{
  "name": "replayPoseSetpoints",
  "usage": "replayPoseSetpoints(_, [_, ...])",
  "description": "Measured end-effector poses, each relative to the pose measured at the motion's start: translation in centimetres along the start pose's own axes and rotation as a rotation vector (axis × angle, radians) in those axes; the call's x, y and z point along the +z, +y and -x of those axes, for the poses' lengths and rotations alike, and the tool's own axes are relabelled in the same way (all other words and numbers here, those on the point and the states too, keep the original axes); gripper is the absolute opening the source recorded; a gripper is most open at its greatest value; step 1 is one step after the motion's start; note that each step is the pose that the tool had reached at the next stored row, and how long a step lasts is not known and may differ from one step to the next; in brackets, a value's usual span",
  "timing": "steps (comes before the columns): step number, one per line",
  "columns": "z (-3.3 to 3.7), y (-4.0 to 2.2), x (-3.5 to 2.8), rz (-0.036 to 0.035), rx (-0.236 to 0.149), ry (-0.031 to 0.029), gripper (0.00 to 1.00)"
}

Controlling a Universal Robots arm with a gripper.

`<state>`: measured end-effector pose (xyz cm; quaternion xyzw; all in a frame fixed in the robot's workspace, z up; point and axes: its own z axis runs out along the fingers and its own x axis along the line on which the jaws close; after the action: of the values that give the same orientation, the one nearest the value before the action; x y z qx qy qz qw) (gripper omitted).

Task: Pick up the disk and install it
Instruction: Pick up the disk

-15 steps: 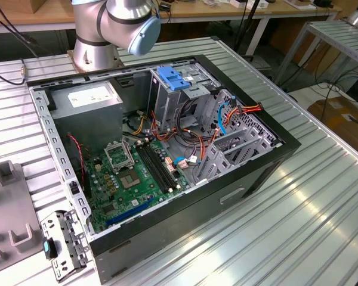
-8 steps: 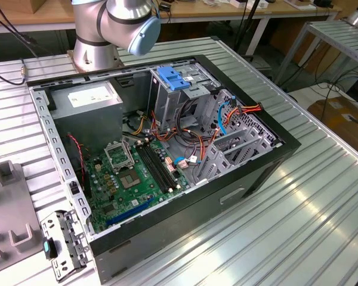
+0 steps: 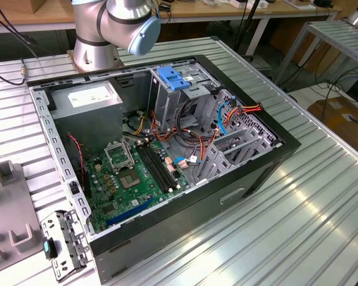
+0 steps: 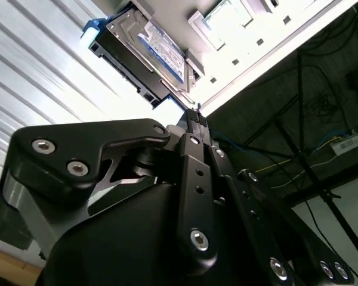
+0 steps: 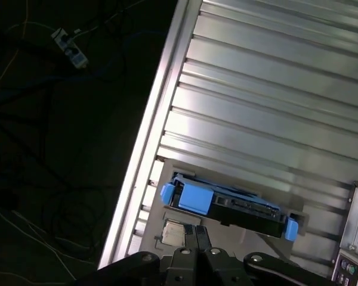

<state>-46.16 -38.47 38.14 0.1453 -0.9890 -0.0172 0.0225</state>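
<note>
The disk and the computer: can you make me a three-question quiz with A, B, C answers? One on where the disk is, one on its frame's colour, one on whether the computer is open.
1. Where is the disk?
A) inside the computer
B) on a grey holder on the ribbed table
C) on the floor

2. What colour is the disk's frame?
A) red
B) yellow
C) blue

3. How is the computer case?
A) open
B) shut tight
C) upside down

Answers:
1 B, both wrist views show it lying there.
2 C, its tab and corners are blue.
3 A, the exterior view shows the green board inside.
</note>
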Motion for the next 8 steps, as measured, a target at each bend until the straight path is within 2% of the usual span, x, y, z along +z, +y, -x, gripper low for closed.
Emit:
replayPoseSetpoints(2, [0.0, 0.0, 0.0, -0.0013, -0.033, 0.0013, 0.11])
replayPoseSetpoints(8, [0.0, 0.0, 0.0, -0.0036, -0.09, 0.0036, 0.11])
